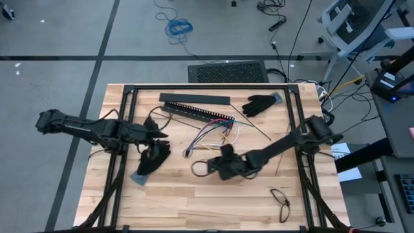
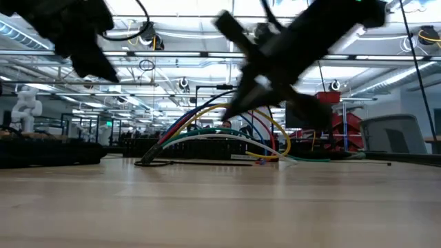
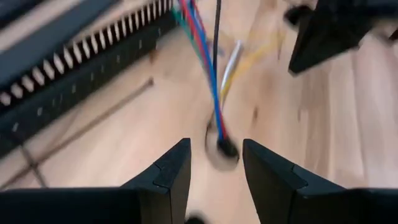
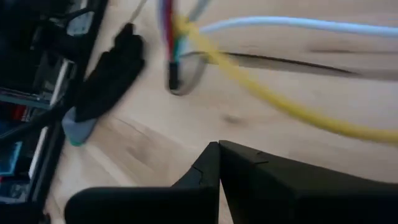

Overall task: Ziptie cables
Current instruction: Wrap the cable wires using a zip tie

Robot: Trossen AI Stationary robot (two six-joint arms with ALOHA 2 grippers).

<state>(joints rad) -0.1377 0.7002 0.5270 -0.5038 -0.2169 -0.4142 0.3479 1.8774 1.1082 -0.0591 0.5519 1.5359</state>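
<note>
The cables [image 1: 212,134] fan out from the long black slotted bar [image 1: 197,114] at mid-table. They rise in coloured arcs [image 2: 220,131] and gather into one bundled end [image 3: 222,147] that lies on the wood. My left gripper [image 3: 214,169] hovers left of them [image 1: 162,134]. It is open, points at the bundled end, and has nothing between its fingers. My right gripper [image 4: 219,157] is shut and reaches in from the right [image 1: 206,166]. It hangs above bare wood just near of the cables, with the yellow and white wires [image 4: 292,106] ahead of it.
One black glove [image 1: 152,158] with a grey cuff lies under the left gripper. A second glove [image 1: 260,103] lies at the far right. A flat black bar [image 1: 194,98] and thin black strips [image 1: 253,125] lie near the slotted bar. A pair of black glasses rests near the front right.
</note>
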